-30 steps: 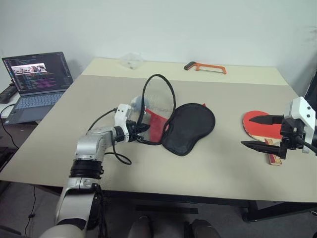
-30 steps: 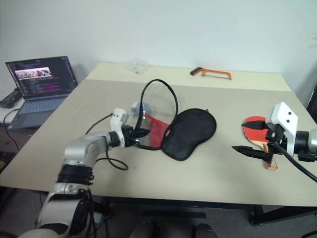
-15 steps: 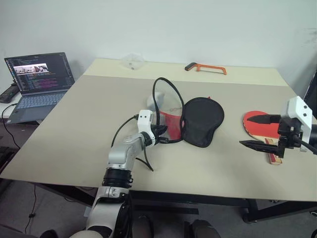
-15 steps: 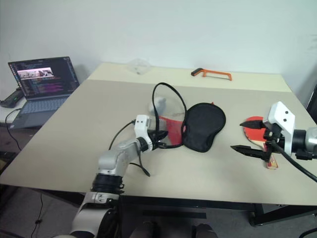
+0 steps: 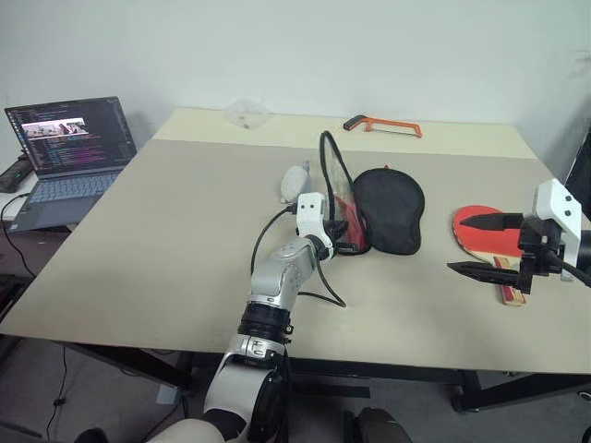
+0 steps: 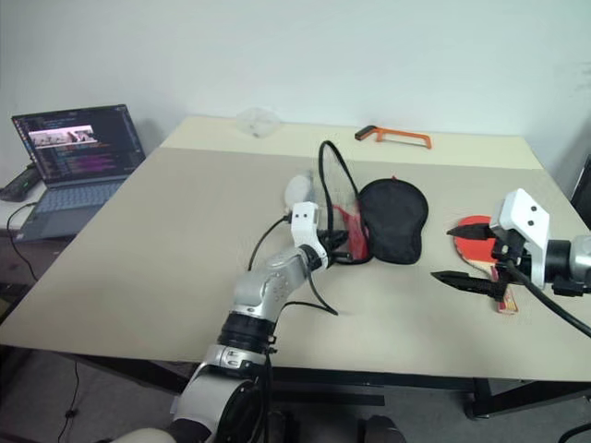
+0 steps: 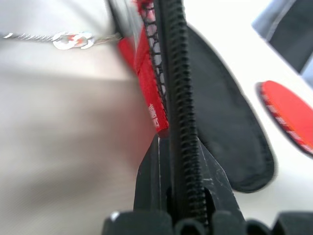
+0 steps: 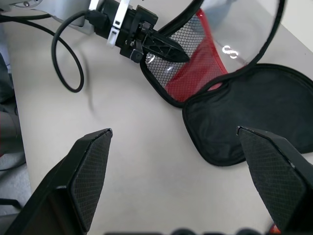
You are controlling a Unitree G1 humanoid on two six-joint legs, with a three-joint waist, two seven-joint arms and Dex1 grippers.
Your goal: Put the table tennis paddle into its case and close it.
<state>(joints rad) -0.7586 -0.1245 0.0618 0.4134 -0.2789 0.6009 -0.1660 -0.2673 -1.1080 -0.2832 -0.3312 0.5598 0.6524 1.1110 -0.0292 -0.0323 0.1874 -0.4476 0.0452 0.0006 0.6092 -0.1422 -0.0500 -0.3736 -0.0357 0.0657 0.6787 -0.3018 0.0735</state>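
Neither step of the task is finished: the table tennis paddle (image 5: pixel 489 233) is seen lying bare at the right of the frame, and the case (image 5: pixel 388 209) at centre is unzipped, its black half flat, its clear, red-meshed half stood up. Its zip edge is pinched by the left gripper (image 5: pixel 343 243). The right gripper (image 5: pixel 480 245) is held spread wide and empty above the paddle.

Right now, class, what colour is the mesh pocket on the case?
Red; the mesh pocket of the case shows best in the right wrist view.
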